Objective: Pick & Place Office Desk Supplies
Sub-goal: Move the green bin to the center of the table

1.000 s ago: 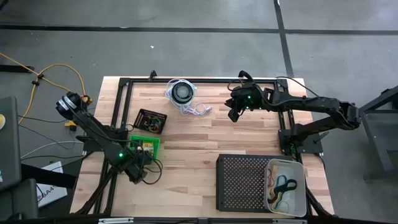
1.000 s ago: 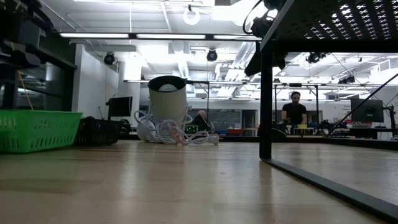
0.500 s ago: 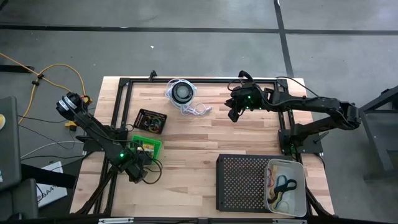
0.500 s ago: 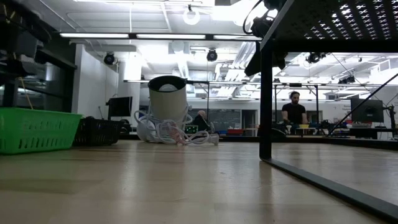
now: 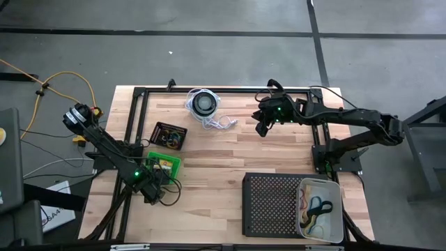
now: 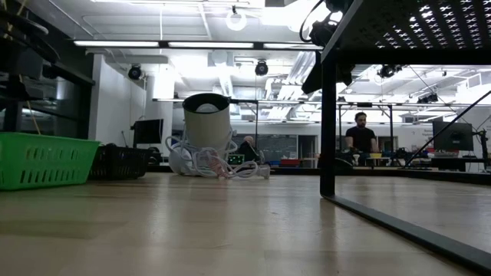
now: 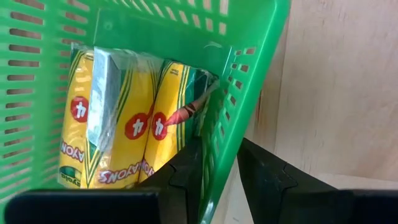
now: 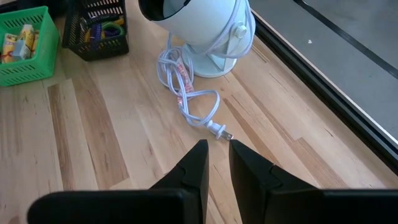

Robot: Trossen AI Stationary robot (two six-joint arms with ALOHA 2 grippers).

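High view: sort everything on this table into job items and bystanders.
Job:
- yellow packets in the green basket, whose wall the left tool's open fingers straddle
- small colourful items in the black basket
- rubber bands in the white bin

Lying about:
- white appliance with cord
- black perforated tray
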